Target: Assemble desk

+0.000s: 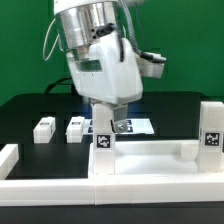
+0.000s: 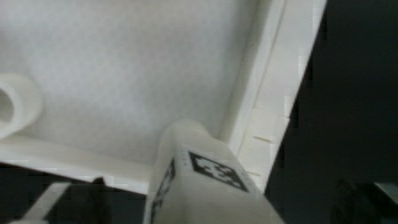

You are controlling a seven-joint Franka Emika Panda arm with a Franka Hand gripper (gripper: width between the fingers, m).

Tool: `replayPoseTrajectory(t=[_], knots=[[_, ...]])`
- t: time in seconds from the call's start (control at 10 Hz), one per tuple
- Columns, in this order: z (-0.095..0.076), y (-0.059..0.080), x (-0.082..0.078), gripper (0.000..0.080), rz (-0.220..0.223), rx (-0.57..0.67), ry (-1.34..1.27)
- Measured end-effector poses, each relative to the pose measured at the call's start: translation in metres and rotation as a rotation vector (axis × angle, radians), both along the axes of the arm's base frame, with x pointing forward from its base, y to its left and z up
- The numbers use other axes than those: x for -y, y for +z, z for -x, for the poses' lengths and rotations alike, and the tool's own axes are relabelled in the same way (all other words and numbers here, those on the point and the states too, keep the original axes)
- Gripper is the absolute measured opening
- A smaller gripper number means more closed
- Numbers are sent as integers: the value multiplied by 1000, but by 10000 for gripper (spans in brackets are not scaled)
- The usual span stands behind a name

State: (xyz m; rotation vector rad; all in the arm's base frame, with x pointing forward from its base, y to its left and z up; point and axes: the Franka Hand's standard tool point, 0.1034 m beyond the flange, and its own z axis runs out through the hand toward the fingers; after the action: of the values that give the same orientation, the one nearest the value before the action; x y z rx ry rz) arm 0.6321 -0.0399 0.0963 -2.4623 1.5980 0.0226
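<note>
The desk top (image 1: pixel 150 166) lies flat on the black table (image 1: pixel 30 108), at the near edge, from centre to right. A left leg (image 1: pixel 103 141) stands upright at the top's left end, its tag facing the camera. A right leg (image 1: pixel 211 128) stands upright at the right end, also tagged. In the wrist view the top (image 2: pixel 125 80) shows as a pale tray floor with a raised rim, and the left leg (image 2: pixel 199 175) rises beside that rim. The gripper (image 1: pixel 108 122) hangs directly above the left leg, close to its upper end. The jaws are open and stand free of the leg. Left of the gripper, farther back, a first loose leg (image 1: pixel 43 128) and a second loose leg (image 1: pixel 75 127) lie side by side, apart from the top. The marker board (image 1: pixel 138 125) lies behind the gripper. A rail (image 1: pixel 8 157) sits at the near left.
</note>
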Motion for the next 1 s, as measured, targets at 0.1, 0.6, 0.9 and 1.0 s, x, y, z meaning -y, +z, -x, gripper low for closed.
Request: replayPoseTrajectory(t=[0.1,0.6,0.9,1.0], knots=[[0,0,0,644,8,9,50],[-5,3,8,649,148,97,668],[-9,4,8,496,182,130,790],[-9,4,7,496,177,127,757]])
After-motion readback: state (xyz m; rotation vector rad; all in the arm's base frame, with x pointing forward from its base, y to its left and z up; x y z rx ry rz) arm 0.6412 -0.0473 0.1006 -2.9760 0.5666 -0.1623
